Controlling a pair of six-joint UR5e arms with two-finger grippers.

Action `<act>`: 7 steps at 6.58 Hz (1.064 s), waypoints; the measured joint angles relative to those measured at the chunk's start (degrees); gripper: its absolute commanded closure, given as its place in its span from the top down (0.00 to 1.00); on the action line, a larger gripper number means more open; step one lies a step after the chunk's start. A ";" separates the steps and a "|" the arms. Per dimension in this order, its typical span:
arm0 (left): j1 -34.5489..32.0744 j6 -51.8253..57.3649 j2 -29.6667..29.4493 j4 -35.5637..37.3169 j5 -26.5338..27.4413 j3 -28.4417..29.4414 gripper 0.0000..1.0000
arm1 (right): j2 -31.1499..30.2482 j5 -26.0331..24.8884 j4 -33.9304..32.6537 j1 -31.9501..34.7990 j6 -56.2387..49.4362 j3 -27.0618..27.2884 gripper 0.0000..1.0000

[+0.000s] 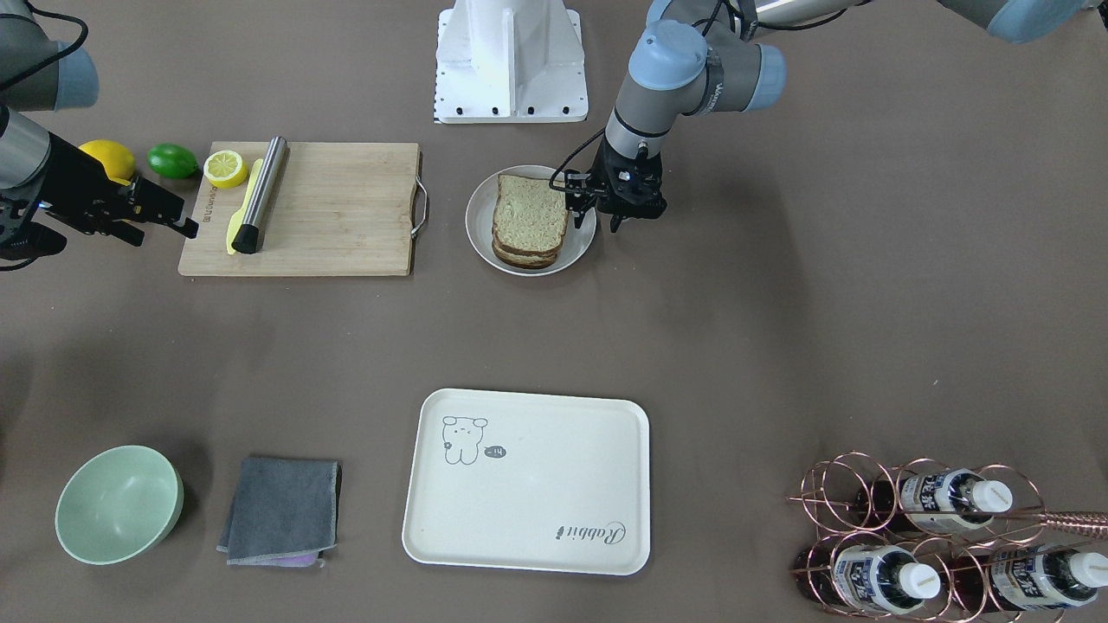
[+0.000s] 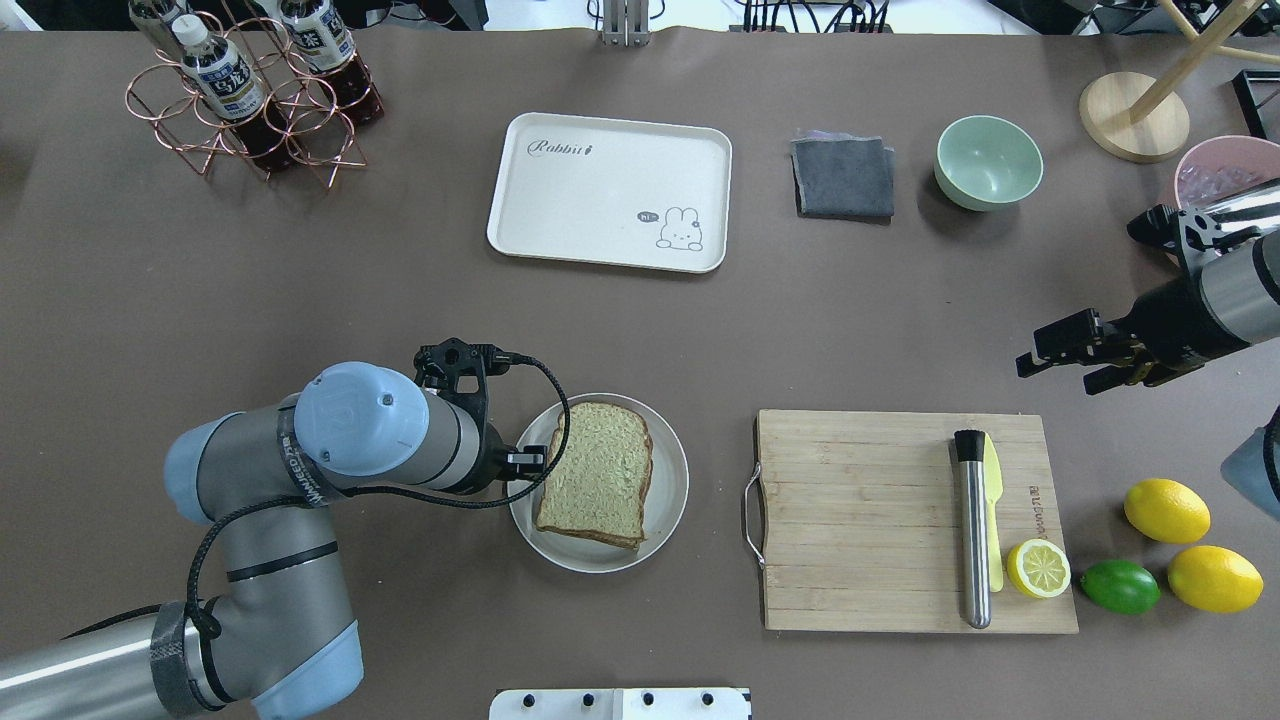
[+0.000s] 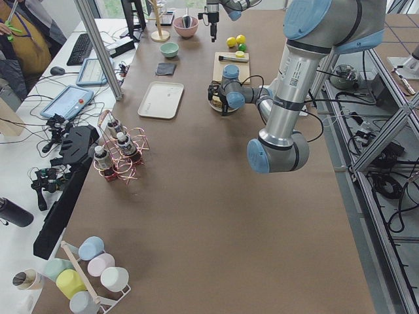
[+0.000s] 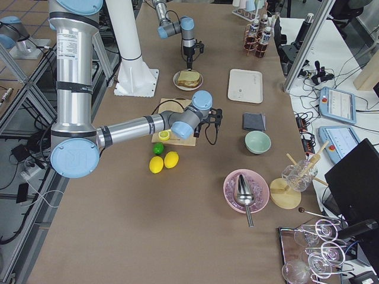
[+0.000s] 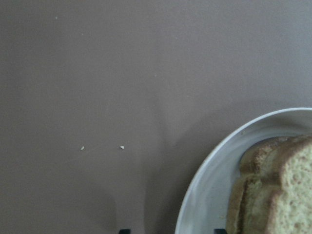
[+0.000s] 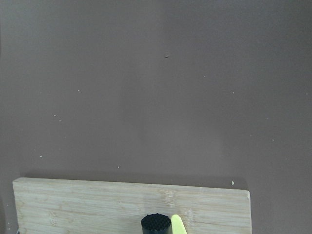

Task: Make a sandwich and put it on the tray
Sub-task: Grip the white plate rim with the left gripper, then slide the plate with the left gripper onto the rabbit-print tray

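Observation:
The sandwich (image 1: pixel 530 216), stacked brown-crusted speckled bread slices, lies on a round grey-white plate (image 1: pixel 482 235) near the robot's base; it also shows in the overhead view (image 2: pixel 597 487). The egg between the slices is not clearly visible. My left gripper (image 1: pixel 597 218) points down at the plate's edge beside the sandwich. In the left wrist view its gripper (image 5: pixel 170 230) is open, with the fingertips either side of the plate rim (image 5: pixel 204 175). The cream tray (image 1: pixel 537 433) lies bare across the table. My right gripper (image 1: pixel 173 221) hovers open and empty beside the cutting board.
A wooden cutting board (image 1: pixel 338 216) carries a steel rod (image 1: pixel 261 192), a yellow knife and a lemon half (image 1: pixel 225 168). Two lemons and a lime (image 1: pixel 173 160) lie behind it. A green bowl (image 1: pixel 119 504), grey cloth (image 1: pixel 281 510) and bottle rack (image 1: pixel 935 536) flank the tray.

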 measured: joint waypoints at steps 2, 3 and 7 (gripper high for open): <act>0.28 -0.01 -0.04 -0.05 -0.02 0.05 0.32 | -0.03 0.62 -0.02 0.32 -0.02 0.00 1.00; 0.35 -0.04 -0.06 -0.06 -0.06 0.03 0.19 | -0.03 0.88 -0.04 0.48 0.00 0.00 1.00; 0.81 -1.48 -0.07 -0.10 -0.06 -0.11 0.00 | -0.71 1.13 0.00 0.72 0.02 0.54 1.00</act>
